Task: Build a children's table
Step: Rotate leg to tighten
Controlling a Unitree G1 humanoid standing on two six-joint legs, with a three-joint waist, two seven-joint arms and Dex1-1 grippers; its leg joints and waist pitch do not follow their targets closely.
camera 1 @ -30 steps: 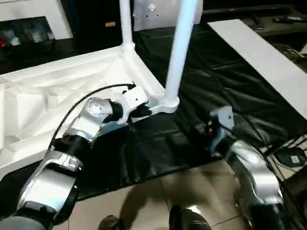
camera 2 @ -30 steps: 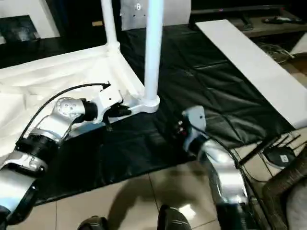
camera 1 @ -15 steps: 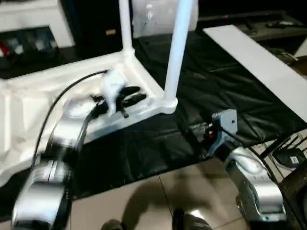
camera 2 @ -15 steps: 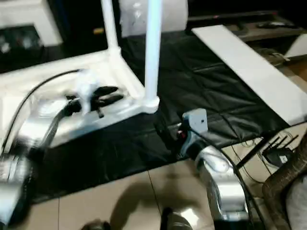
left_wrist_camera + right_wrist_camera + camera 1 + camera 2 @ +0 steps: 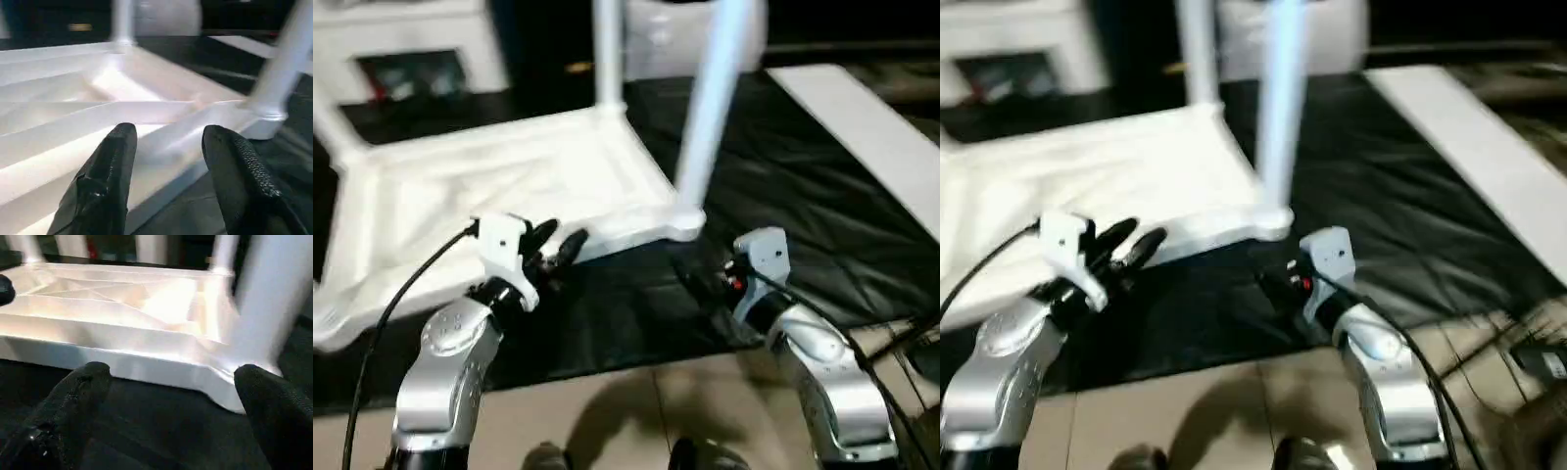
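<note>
One upturned white table top (image 5: 499,186) lies on one black-covered bench (image 5: 803,186), with legs (image 5: 710,108) standing in its corner sockets, two hands (image 5: 558,245) nearby and one white board (image 5: 871,132) aside.

Glossy white plastic table (image 5: 509,186); creased black sheet (image 5: 803,196).

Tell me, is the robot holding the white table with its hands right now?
No. Both the left gripper and the right gripper are open and empty, just short of the table edge.
</note>
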